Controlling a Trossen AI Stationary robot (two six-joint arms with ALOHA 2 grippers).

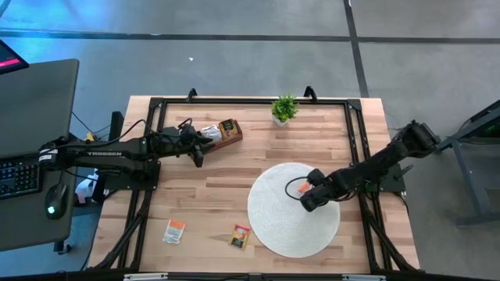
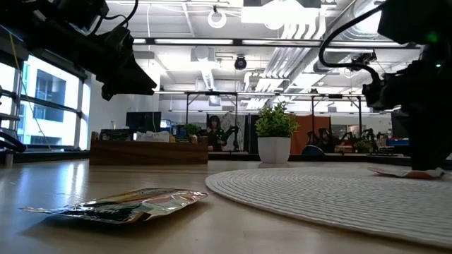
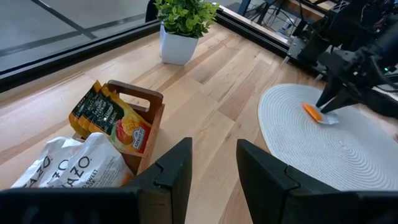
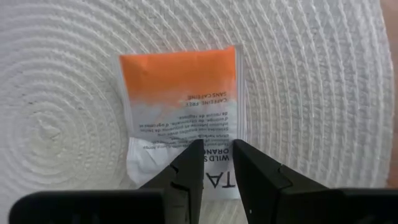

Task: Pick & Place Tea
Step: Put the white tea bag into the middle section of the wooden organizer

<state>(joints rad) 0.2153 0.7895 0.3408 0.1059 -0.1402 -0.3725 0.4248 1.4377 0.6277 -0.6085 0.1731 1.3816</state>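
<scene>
An orange-and-white tea sachet (image 4: pixel 181 106) lies under the narrowly parted right pincer (image 4: pixel 216 163) on the round mat (image 1: pixel 269 222), apparently for picking up; the left pincer (image 3: pixel 212 171) is held part-open and empty near the wooden tray (image 3: pixel 144 102).

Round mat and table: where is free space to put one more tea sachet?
The round mat is mostly bare; only the right claw and its orange-white sachet occupy one edge. Bare wood lies between tray and mat. The tray end is crowded with sachets, the left claw beside it.

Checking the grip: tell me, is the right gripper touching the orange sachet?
Touching. In the right wrist view the right gripper has its fingertips pressed on the orange sachet's white end, on the mat.
</scene>
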